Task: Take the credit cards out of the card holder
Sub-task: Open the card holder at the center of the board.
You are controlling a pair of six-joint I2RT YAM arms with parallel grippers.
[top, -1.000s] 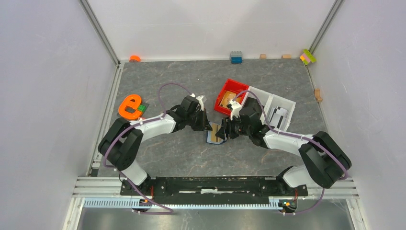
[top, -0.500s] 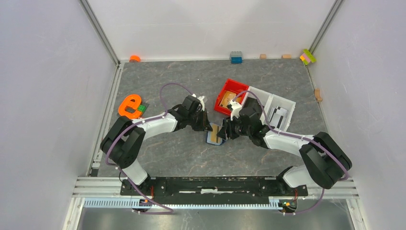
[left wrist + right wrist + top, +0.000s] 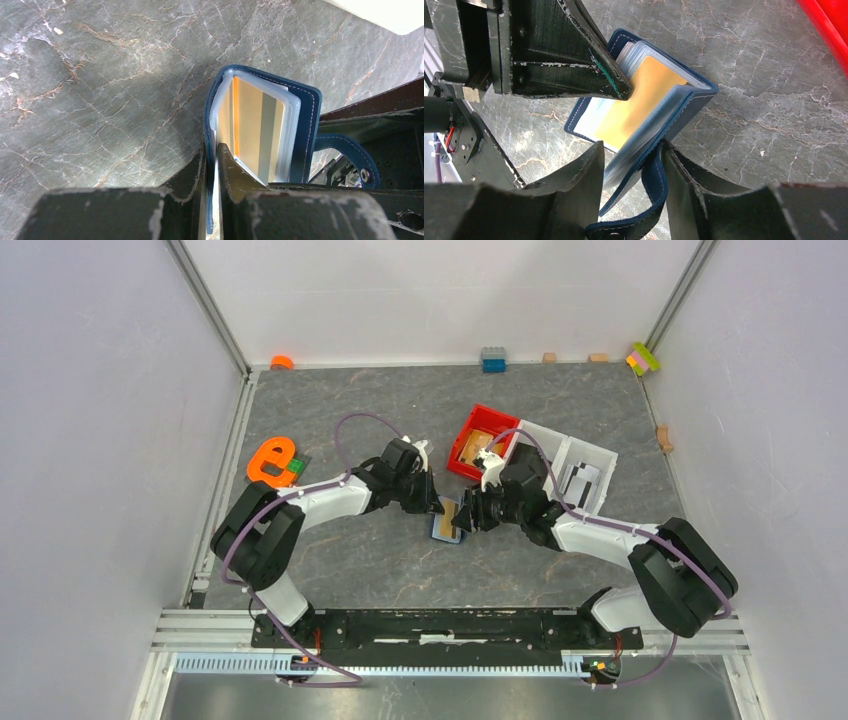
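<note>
At the middle of the table (image 3: 350, 420), the left gripper (image 3: 216, 150) is closed on the thin left cover of the card holder (image 3: 306, 115), which is half open between the two arms. A copper-gold credit card (image 3: 252, 125) sits inside a clear sleeve (image 3: 292, 100), not yet out. The right gripper (image 3: 634, 147) is closing on the right cover together with some sleeves. To do this step well, I judge that one arm should only hold its cover firm, while the other lets go and takes the card edge alone, pulling along the sleeve.
</note>
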